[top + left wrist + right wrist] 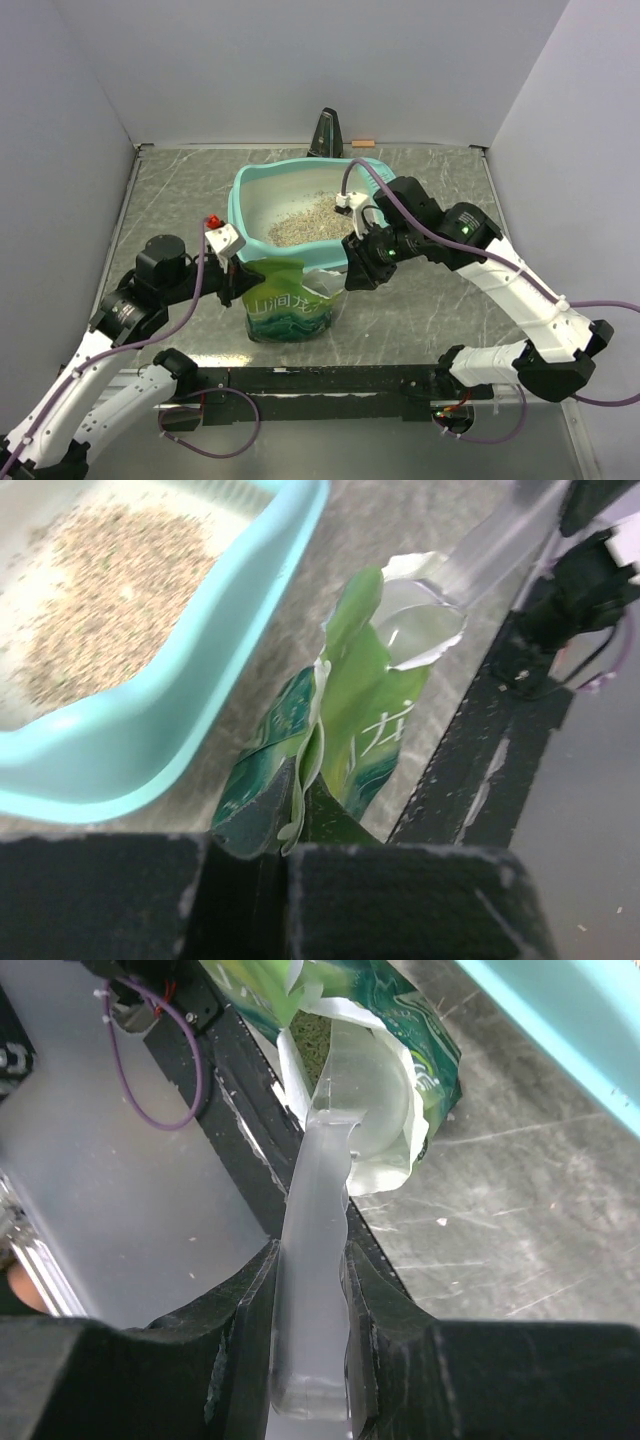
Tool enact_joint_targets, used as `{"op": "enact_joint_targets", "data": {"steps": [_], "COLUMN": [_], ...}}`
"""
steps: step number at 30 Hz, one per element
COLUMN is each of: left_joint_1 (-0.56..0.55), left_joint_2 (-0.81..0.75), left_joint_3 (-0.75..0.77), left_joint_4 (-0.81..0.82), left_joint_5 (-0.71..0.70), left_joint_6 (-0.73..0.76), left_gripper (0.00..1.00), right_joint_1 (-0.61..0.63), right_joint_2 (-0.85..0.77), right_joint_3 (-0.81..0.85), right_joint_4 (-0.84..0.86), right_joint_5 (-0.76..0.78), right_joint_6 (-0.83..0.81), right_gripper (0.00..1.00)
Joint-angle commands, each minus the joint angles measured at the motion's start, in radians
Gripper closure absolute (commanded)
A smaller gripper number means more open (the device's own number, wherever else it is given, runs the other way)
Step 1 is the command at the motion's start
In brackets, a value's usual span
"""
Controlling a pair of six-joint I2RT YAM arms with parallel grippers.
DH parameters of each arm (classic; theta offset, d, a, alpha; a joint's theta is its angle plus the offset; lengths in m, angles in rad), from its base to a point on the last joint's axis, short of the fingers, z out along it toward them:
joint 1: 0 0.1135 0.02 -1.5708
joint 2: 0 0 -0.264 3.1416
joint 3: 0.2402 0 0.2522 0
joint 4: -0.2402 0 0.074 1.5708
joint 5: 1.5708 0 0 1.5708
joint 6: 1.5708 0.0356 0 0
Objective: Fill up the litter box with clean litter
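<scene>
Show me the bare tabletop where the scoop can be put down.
Bare table lies between the litter box and the left wall, and another patch between the green bag and the right arm. Crowded: over the bag, where the left gripper and right gripper with the scoop meet.

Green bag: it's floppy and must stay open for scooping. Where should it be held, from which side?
Pinch the upper rim of the green bag on its left, coming from the left, as the left gripper does. It stands upright, its thin wall folds flat, and the scoop in the right gripper enters from the right.
</scene>
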Motion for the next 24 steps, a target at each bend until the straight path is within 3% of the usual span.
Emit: {"op": "enact_joint_targets", "data": {"steps": [1, 8, 14, 24], "left_joint_1": [-0.014, -0.047, -0.187, -0.291], "left_joint_2": [-0.004, -0.024, -0.045, 0.022], "left_joint_3": [0.138, 0.140, 0.135, 0.069], "left_joint_4": [-0.060, -0.110, -0.151, -0.055], "left_joint_5": [-0.127, -0.129, -0.222, -0.263], "left_joint_6": [0.084, 0.104, 0.100, 0.066], "left_gripper": [0.99, 0.99, 0.99, 0.99], "right_joint_1": [-0.004, -0.065, -0.091, -0.091], "right_joint_2": [0.029, 0.064, 0.112, 0.147], "right_joint_3": [-0.006, -0.068, -0.088, -0.134], "right_joint_4": [-0.038, -0.081, -0.070, -0.065], "right_joint_5": [0.071, 0.105, 0.046, 0.061], "right_joint_6": [0.090, 0.136, 0.170, 0.196], "right_gripper": [1.00, 1.00, 1.00, 1.00]}}
